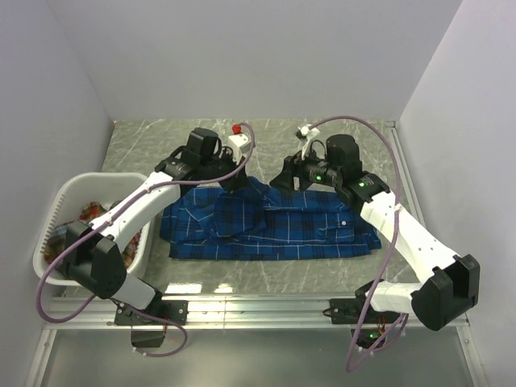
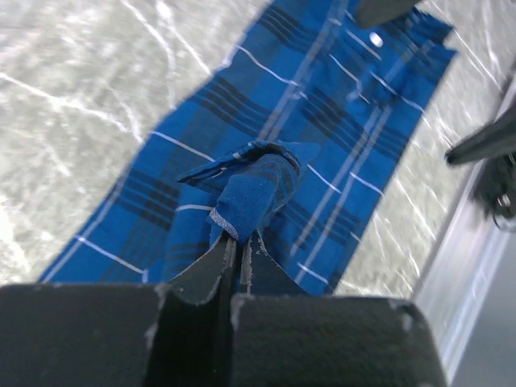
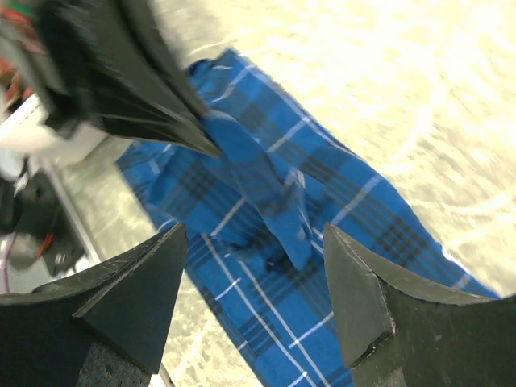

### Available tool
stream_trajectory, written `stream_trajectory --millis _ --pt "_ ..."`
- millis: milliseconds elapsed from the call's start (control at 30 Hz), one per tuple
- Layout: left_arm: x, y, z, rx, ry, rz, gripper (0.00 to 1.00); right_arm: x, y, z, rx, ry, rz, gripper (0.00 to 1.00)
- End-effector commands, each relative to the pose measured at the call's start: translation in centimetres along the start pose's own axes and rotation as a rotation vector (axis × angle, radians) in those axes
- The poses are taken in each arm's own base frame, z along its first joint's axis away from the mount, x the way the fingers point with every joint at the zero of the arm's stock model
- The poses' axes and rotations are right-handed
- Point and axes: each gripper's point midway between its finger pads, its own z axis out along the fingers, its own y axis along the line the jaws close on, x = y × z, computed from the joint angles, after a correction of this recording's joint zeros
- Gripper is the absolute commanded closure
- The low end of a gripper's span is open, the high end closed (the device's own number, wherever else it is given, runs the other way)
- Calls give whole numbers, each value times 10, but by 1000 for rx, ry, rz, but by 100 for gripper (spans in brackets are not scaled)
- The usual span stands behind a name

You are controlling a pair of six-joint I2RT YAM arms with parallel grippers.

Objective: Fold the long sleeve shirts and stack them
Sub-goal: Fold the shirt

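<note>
Left tool (image 2: 239, 246) clamped on blue shirt (image 2: 339, 129) fold; right tool (image 3: 251, 242) apart (red shirt (image 1: 58, 240) mostly hidden in basket (image 1: 89, 179)).

Open tabletop (image 1: 161, 141) behind blue shirt (image 1: 306, 230), laundry basket (image 1: 52, 230) blocking left, walls (image 1: 48, 97) either side

Seen from high behind the arm bases (image 1: 149, 313) down over the tabletop (image 1: 161, 141), and close along the left end effector (image 2: 235, 250) and right end effector (image 3: 254, 242), all sharing the blue shirt (image 1: 306, 230)
</note>
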Motion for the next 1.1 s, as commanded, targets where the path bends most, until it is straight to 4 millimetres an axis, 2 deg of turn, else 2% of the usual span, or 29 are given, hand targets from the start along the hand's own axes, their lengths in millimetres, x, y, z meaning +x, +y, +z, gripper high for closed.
stream_trajectory --millis 0,167,300,367,467,533,567,600,633,667,700,733,800,833,867,967,1033,1067 --pt "-22 -30 -18 95 -46 118 99 -10 24 2 -115 -6 -101 25" --pt "-23 -45 -28 133 -63 156 99 -3 31 16 -192 42 -129 25" --pt "-24 -51 -34 149 -83 162 99 9 45 25 -278 104 -129 25" --pt "-25 -55 -37 164 -93 164 99 18 44 33 -291 126 -115 26" --pt "-28 -59 -41 167 -114 171 99 23 52 36 -344 149 -114 31" --pt "-27 -56 -40 149 -113 166 98 26 60 35 -368 167 -119 38" --pt "-28 -53 -40 136 -118 157 95 27 63 34 -377 172 -126 43" --pt "-28 -50 -40 113 -122 148 92 31 65 32 -382 189 -119 58" --pt "-28 -40 -38 61 -131 138 88 36 67 30 -388 202 -114 68" --pt "-27 -36 -38 29 -134 104 78 38 70 25 -395 206 -110 79" --pt "-27 -31 -38 0 -141 89 72 43 72 22 -395 218 -101 99" --pt "-29 -24 -39 -44 -163 83 63 58 70 19 -392 246 -75 100" --pt "-31 -17 -43 -88 -200 16 45 64 73 8 -377 234 -60 100" --pt "-26 -13 -47 -119 -216 -6 38 84 71 4 -367 268 -30 100" --pt "-33 -3 -51 -179 -265 -47 26 86 74 -4 -361 264 -23 100" --pt "-28 27 -64 -339 -331 -173 16 121 75 -19 -353 361 39 100" --pt "-17 55 -74 -462 -362 -285 15 147 75 -28 -326 460 116 98" --pt "-13 58 -74 -467 -362 -316 16 154 74 -29 -314 486 139 98"
